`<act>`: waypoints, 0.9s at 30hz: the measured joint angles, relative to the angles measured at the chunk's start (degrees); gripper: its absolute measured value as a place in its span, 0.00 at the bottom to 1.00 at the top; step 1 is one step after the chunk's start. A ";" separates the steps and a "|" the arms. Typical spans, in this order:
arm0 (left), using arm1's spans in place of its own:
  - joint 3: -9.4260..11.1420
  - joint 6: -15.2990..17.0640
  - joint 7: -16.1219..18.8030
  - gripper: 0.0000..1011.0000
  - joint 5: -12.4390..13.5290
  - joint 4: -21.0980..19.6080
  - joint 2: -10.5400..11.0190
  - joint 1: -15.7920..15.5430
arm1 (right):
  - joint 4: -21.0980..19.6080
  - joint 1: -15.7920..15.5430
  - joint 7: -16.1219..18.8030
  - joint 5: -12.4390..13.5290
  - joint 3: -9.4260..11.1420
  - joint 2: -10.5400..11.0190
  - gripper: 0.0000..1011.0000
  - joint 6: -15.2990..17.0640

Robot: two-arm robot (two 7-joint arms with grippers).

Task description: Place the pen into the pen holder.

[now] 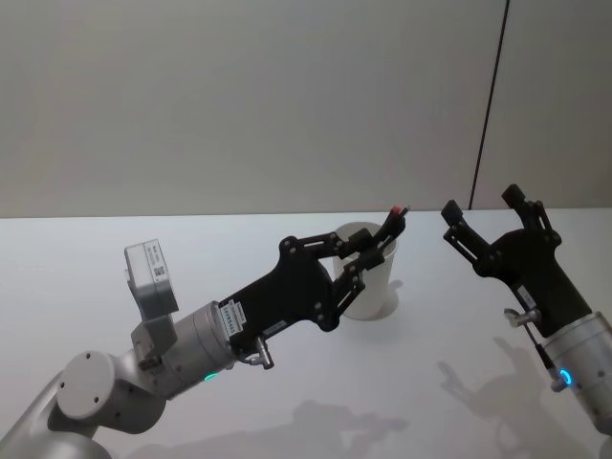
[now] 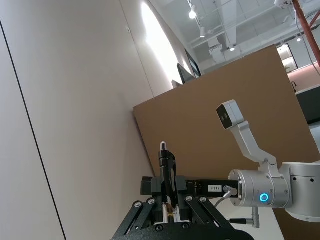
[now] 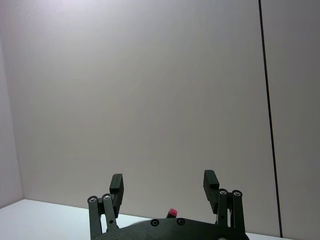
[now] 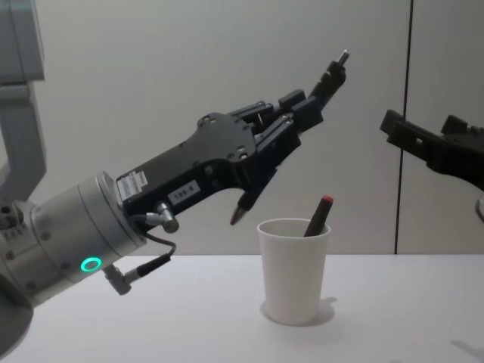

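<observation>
Pen (image 4: 330, 76): clenched in left gripper (image 4: 293, 119), slanted, tip down just left of cup (image 4: 293, 276) rim.
Right gripper (image 1: 483, 203): released, idle right of cup.

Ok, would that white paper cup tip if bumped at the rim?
Probably: the white paper cup looks thin, light, tall over a narrow base. The red-capped pen leaning inside may shift weight rightward. The left tool holds the black pen near its rim; right tool hovers open.
</observation>
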 joint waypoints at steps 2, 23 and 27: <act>0.00 0.00 -0.02 0.17 0.00 0.00 0.00 -0.01 | -0.08 -0.10 0.43 0.27 0.01 0.03 0.99 -0.12; -0.01 0.01 -0.12 0.17 0.01 0.00 0.00 -0.03 | -0.11 -0.54 10.20 6.88 -0.27 0.20 0.99 0.18; -0.01 0.01 -0.12 0.17 0.01 0.00 0.00 -0.02 | 0.17 -0.35 11.53 7.84 -0.49 -0.03 0.99 0.67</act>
